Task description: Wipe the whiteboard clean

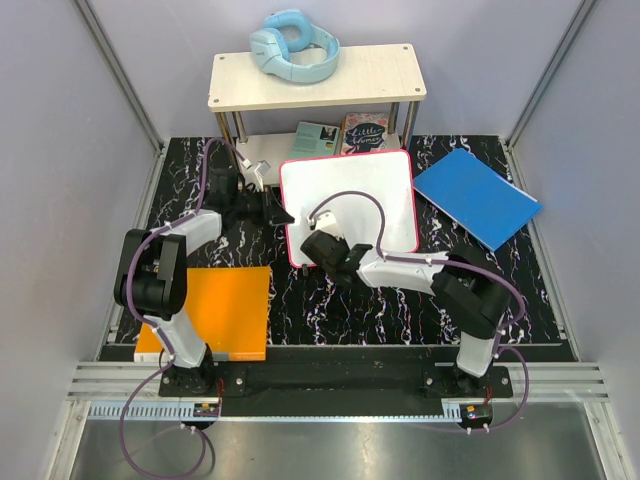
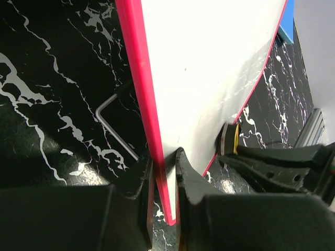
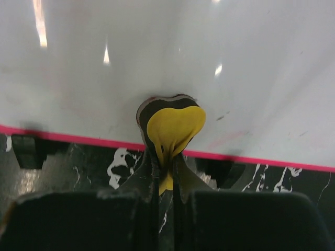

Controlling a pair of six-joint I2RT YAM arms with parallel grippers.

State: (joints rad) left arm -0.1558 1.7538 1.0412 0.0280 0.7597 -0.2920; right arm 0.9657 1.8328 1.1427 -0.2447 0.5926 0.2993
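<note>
Resting at the middle of the desk point(image 1: 300, 300), the whiteboard point(image 1: 370, 190) looks stiff, light and slick, likely to skate unless held by its rim. The left gripper point(image 2: 165, 162) is clamped narrow on the pink left edge, while the right gripper point(image 3: 165, 157) pinches a soft yellow pad point(image 3: 174, 125) against the near edge.
</note>
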